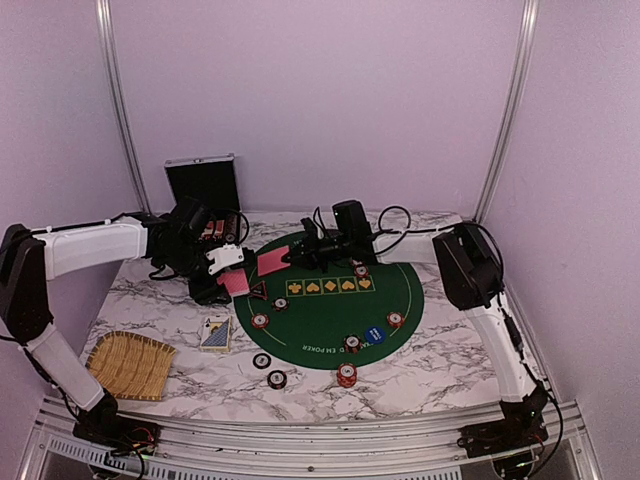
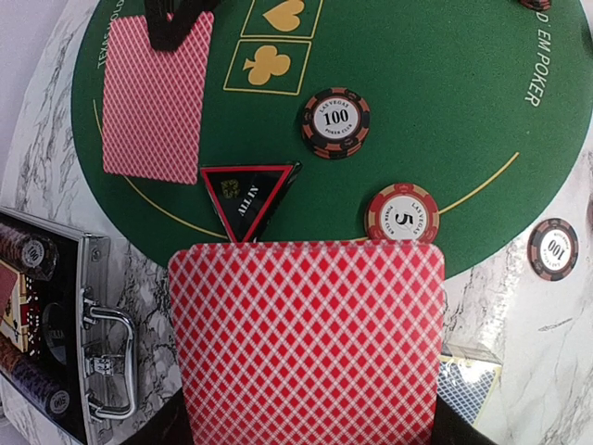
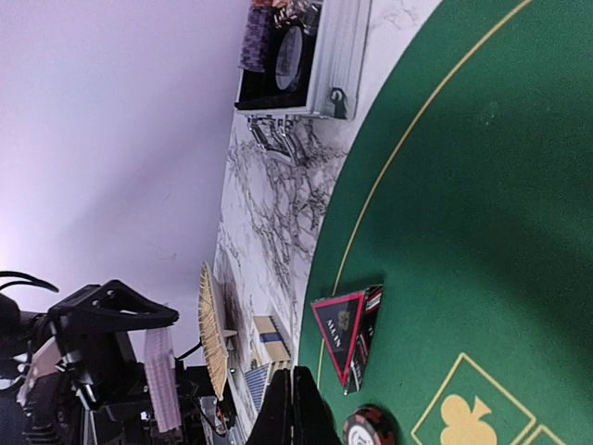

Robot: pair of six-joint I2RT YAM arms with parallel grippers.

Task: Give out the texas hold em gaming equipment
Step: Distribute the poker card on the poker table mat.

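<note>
Over the left edge of the green poker mat (image 1: 400, 290), my left gripper (image 1: 226, 268) is shut on red-backed playing cards (image 2: 306, 343) that fill the lower left wrist view and hide its fingertips. Just right of it, my right gripper (image 1: 296, 256) is shut on one red-backed card (image 2: 153, 97), held low over the mat; its fingers (image 3: 295, 408) are pressed together. A black triangular ALL IN marker (image 2: 248, 197) lies between the cards. Poker chips (image 2: 334, 121) (image 2: 402, 213) and a blue dealer button (image 1: 374, 333) lie on the mat.
The silver case (image 2: 88, 324) stands open at the back left with chips inside. A blue card box (image 1: 215, 333) and a woven straw tray (image 1: 130, 365) lie at the front left. Loose chips (image 1: 277, 378) (image 1: 346, 375) rest on the marble near the mat's front edge.
</note>
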